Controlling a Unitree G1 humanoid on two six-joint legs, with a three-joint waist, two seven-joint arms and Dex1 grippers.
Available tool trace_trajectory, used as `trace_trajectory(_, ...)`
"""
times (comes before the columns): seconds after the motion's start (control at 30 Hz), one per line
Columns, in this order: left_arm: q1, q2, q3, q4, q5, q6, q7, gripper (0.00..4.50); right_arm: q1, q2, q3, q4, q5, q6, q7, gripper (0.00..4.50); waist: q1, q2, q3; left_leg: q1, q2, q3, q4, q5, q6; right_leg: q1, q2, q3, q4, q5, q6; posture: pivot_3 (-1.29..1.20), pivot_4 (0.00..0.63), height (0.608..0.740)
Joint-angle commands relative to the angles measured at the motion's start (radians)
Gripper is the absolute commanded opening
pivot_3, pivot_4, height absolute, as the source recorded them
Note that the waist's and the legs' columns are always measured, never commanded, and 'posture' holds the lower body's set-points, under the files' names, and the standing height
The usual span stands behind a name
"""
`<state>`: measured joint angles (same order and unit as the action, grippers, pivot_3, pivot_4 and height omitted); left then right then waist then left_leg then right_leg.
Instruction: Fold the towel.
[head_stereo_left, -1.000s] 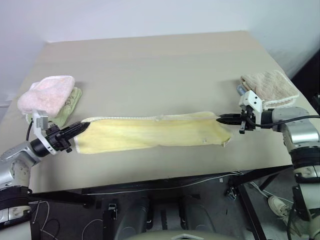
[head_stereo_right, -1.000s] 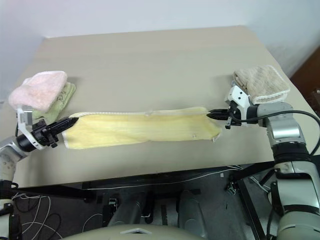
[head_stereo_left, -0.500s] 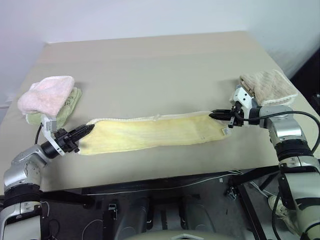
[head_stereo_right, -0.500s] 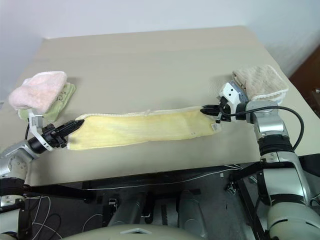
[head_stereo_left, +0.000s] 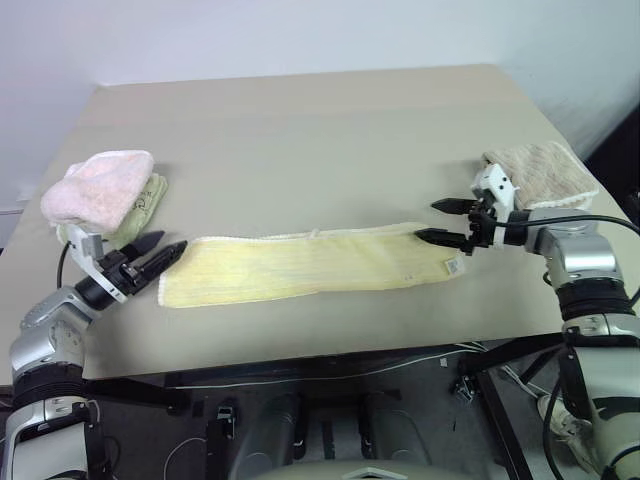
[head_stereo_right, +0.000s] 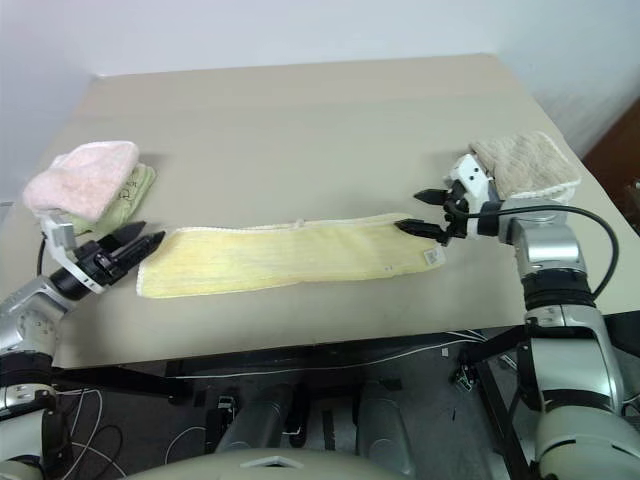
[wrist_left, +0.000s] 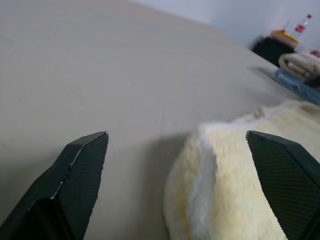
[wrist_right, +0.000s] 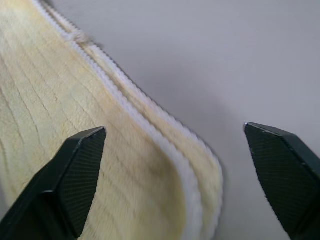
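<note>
Left eye view: the yellow towel (head_stereo_left: 305, 265) lies flat as a long folded strip across the middle of the table (head_stereo_left: 320, 130). The left gripper (head_stereo_left: 160, 255) at lower left and the right gripper (head_stereo_left: 440, 222) at right both stand wide open, holding nothing. Next fold, I think: pinch both corners of one end, lift gently, match the edges.

Pink towel (head_stereo_left: 97, 185) hides most of green cloth (head_stereo_left: 145, 200).

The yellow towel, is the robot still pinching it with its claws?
No, both the left gripper and the right gripper have their fingers spread open, and the yellow towel lies flat on the table.
</note>
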<state>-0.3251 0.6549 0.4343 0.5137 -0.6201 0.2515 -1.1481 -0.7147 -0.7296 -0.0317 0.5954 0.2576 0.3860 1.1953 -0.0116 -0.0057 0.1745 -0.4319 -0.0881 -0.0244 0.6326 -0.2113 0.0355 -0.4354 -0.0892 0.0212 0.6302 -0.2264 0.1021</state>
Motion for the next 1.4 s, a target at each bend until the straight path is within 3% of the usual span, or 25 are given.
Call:
trace_trajectory(0.03,0.038,0.02,0.045,-0.177,-0.063,0.036,0.002,4.5,0.04,-0.065,-0.082,-0.125,0.087,0.246,-0.025,4.47,-0.001,0.0,0.0,0.0,0.0,0.0,0.0,0.0,0.0,0.0,0.0,0.0,0.0,0.0,0.0,0.0,0.15,0.74)
trace_trajectory(0.2,0.115,0.013,0.035,-0.437,-0.142,0.146,0.038,4.5,0.091,-0.126,-0.234,-0.211,0.245,0.637,-0.096,4.47,-0.005,0.0,0.0,0.0,0.001,0.0,-0.002,0.0,0.0,0.0,0.0,0.001,-0.001,0.0,0.0,0.0,0.15,0.74)
trace_trajectory(0.37,0.147,-0.037,-0.017,-0.601,-0.193,0.206,0.078,4.5,0.225,-0.149,-0.349,-0.321,0.341,0.87,-0.165,4.47,0.002,0.0,0.0,0.0,0.001,0.0,-0.001,0.0,0.0,0.002,0.0,0.0,-0.002,-0.002,-0.003,0.0,0.15,0.74)
trace_trajectory(0.6,0.147,-0.102,-0.113,-0.657,-0.181,0.22,0.105,4.5,0.321,-0.026,-0.587,-0.42,0.449,1.085,-0.338,4.47,-0.001,0.0,-0.001,0.003,0.001,0.0,-0.001,-0.001,0.001,0.004,0.0,0.001,-0.002,-0.002,-0.003,0.0,0.15,0.74)
trace_trajectory(0.73,0.145,-0.091,-0.224,-0.6,-0.021,0.164,0.142,4.5,0.328,0.105,-0.675,-0.493,0.46,1.196,-0.465,4.47,0.0,0.0,-0.001,0.006,0.001,0.0,0.0,-0.001,0.001,0.007,0.0,0.001,-0.002,-0.002,-0.004,0.0,0.15,0.74)
trace_trajectory(1.0,0.149,-0.117,-0.284,-0.592,0.032,0.102,0.128,4.5,0.354,0.252,-0.663,-0.655,0.531,1.228,-0.639,4.47,-0.003,0.0,-0.001,0.006,0.001,0.0,-0.001,-0.001,0.001,0.007,0.0,0.001,-0.002,-0.002,-0.004,0.0,0.15,0.74)
trace_trajectory(1.17,0.169,-0.12,-0.319,-0.565,0.072,0.053,0.103,4.5,0.335,0.283,-0.687,-0.622,0.585,1.228,-0.707,4.47,-0.005,-0.001,-0.001,0.006,0.001,0.0,-0.001,-0.001,0.001,0.007,0.0,0.001,-0.003,-0.002,-0.004,0.0,0.15,0.74)
trace_trajectory(1.33,0.161,-0.137,-0.334,-0.528,0.1,0.008,0.101,4.5,0.276,0.312,-0.68,-0.512,0.498,1.168,-0.779,4.47,-0.013,-0.003,-0.003,0.006,0.001,0.0,-0.001,-0.001,0.001,0.007,0.0,0.001,-0.004,-0.003,-0.004,0.0,0.15,0.74)
trace_trajectory(1.4,0.161,-0.138,-0.336,-0.523,0.102,0.0,0.095,4.5,0.249,0.312,-0.683,-0.452,0.471,1.154,-0.808,4.1,-0.024,-0.005,-0.004,0.007,0.002,0.0,-0.001,-0.001,0.001,0.009,0.001,0.001,-0.005,-0.002,-0.005,0.0,0.15,0.74)
